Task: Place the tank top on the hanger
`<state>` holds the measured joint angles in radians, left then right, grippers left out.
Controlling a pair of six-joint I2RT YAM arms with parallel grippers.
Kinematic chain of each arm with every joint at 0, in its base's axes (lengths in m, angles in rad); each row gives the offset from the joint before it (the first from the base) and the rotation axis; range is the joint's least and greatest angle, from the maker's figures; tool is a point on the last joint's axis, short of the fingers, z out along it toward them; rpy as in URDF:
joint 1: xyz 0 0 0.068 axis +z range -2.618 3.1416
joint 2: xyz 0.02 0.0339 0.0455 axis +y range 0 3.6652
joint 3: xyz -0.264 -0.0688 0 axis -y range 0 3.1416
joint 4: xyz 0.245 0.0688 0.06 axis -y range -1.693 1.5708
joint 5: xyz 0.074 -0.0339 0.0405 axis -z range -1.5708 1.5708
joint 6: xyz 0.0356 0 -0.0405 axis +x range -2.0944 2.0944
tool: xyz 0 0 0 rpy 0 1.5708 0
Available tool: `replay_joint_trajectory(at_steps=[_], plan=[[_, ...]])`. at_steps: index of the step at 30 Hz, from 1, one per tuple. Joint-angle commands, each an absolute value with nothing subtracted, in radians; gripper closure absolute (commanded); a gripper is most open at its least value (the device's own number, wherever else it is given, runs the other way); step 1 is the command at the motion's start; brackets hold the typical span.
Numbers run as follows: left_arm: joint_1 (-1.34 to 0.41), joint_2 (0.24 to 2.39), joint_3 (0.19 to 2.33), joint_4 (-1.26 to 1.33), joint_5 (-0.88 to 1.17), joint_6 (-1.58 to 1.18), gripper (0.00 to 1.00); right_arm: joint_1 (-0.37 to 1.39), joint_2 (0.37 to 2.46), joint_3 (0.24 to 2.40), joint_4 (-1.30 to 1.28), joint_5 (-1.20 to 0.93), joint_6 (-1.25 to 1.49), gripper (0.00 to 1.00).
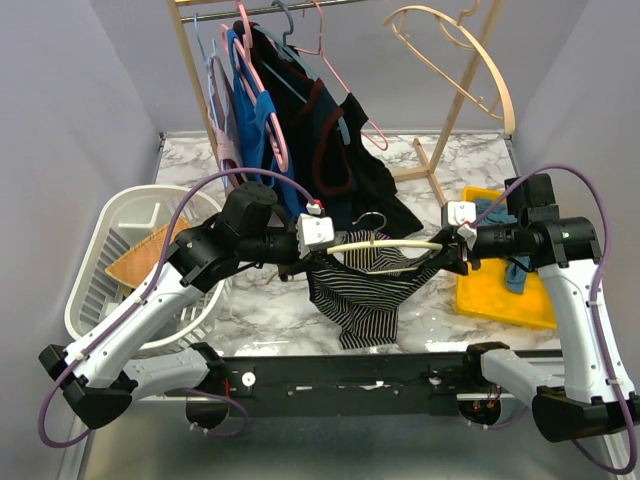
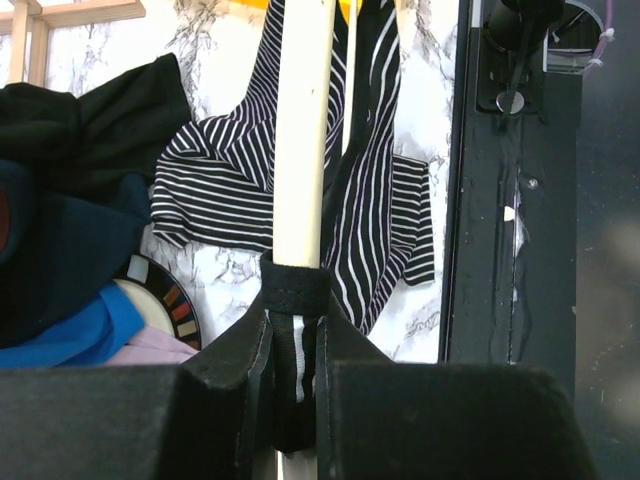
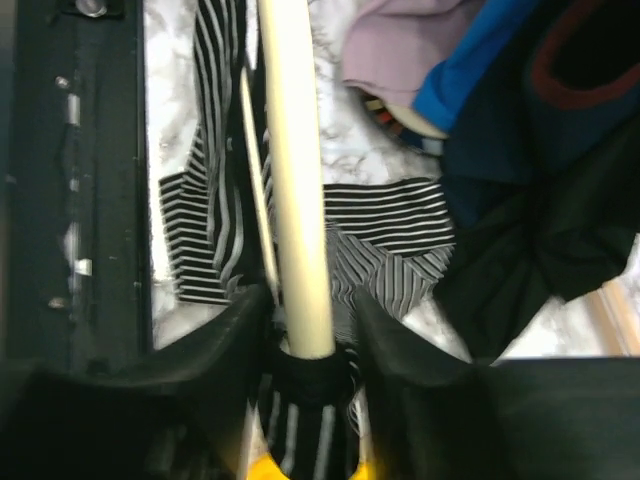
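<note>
Above the desk (image 1: 470, 165), the tank top (image 1: 362, 292) hangs in a slack, bunched fold from the hanger (image 1: 385, 242), which spans roughly level between the two arms. The left tool (image 1: 322, 236) is clamped on one end, with a black strap (image 2: 293, 288) pinched in its grip. The right tool (image 3: 305, 335) is closing on the other end in the same way. The likely risk is at release: opening one tool first could tip the hanger so a strap slides off its tip, or a pinched strap could drag away with the retreating tool.
</note>
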<state>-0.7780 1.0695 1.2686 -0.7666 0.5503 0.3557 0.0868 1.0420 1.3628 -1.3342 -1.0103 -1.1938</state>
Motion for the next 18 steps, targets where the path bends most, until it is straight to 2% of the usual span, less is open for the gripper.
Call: replay_joint_trajectory(at_steps=[1,2,8,10,11,14,16,18], plan=[[-0.773,1.049,1.304,-0.716,0.557,0.371,1.00,0.138,1.031,1.319,-1.525,-0.966,-1.180,0.87],[-0.773,1.051,1.302,-0.713,0.552,0.368,1.00,0.138,1.029,1.318,-1.525,-0.968,-1.180,1.00],[-0.772,1.016,1.233,-0.618,0.493,0.322,0.98,0.137,0.976,1.312,-1.520,-0.942,-1.143,0.99],[-0.772,0.997,1.184,-0.556,0.450,0.287,0.76,0.137,0.935,1.284,-1.458,-0.934,-1.048,1.00],[-0.772,0.980,1.172,-0.542,0.440,0.281,0.46,0.137,0.921,1.266,-1.438,-0.928,-1.022,0.99],[-0.770,0.959,1.146,-0.514,0.379,0.261,0.12,0.133,0.852,1.203,-1.341,-0.891,-0.896,1.00],[-0.769,0.948,1.146,-0.511,0.312,0.258,0.03,0.120,0.821,1.164,-1.275,-0.865,-0.827,1.00],[-0.769,0.919,1.143,-0.511,0.261,0.258,0.01,0.097,0.776,1.151,-1.223,-0.801,-0.777,0.99]])
